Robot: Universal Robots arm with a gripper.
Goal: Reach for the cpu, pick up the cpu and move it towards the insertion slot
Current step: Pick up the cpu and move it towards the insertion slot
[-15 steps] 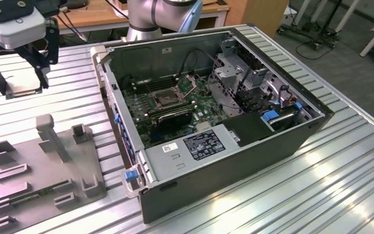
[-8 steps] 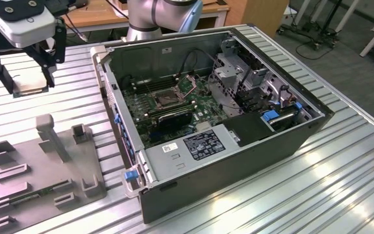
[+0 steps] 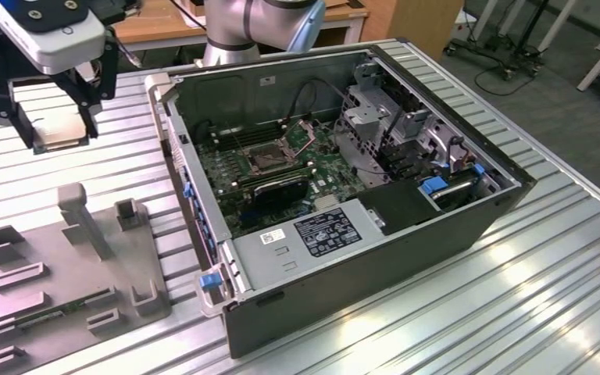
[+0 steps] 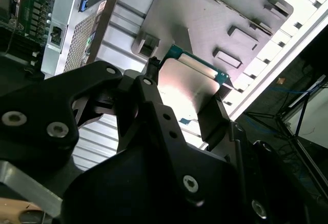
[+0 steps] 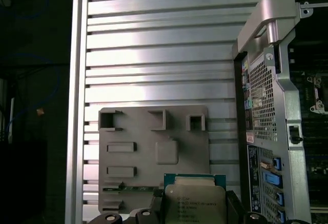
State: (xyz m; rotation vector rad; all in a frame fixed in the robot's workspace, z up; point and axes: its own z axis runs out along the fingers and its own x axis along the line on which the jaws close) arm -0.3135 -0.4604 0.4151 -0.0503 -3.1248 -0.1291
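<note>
Aloft: flat silvery cpu (image 5: pixel 195 203) in black pincer (image 3: pixel 60 129)

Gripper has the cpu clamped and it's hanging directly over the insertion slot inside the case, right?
Not quite. The gripper is shut on the cpu, but in the exterior view it hangs over the slatted table, outside the case, away from the insertion slot.

The case (image 3: pixel 383 258) is set on the worktop (image 3: pixel 550 312), the insertion slot (image 3: pixel 266 158) inside it. To the exterior view's left the holder plate (image 3: pixel 60 273) is laid; the cpu (image 3: pixel 56 131) is held above the worktop behind it.
</note>
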